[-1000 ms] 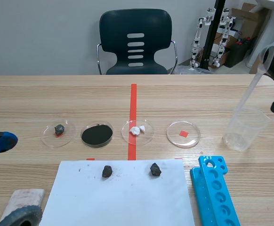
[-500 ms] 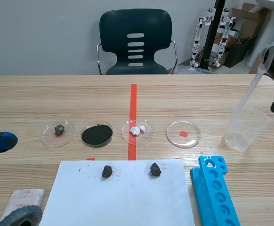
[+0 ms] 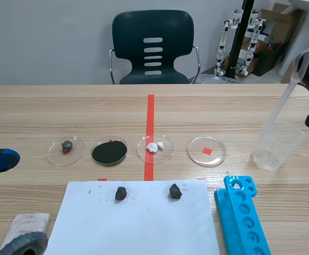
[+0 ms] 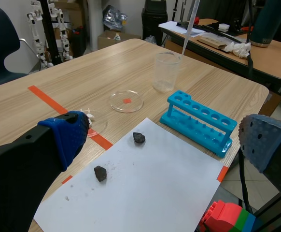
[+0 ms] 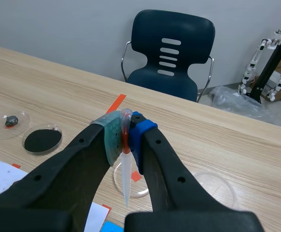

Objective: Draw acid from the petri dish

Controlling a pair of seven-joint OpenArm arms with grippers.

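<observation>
Near the petri dish (image 3: 198, 153): beaker (image 3: 275, 144), blue rack (image 3: 242, 213) | right claw (image 5: 125, 131) grips pipette (image 5: 126, 182) | left claw (image 4: 164, 137) spread

Two black arms with thick, smooth-moulded fingers.
The left fingers (image 4: 15, 169) end in dotted pads, one bright blue pad (image 4: 68, 135) and one duller grey-blue pad (image 4: 266, 140); the right fingers (image 5: 77, 164) show small round recesses along their sides, with a grey-green pad (image 5: 112, 137) and a blue pad (image 5: 140, 128).

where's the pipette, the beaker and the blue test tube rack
pipette (image 5: 125, 180): right wrist view, clear stem near its tip
beaker (image 3: 283, 149): scene view, clear side wall
blue test tube rack (image 3: 242, 215): scene view, top face
</observation>
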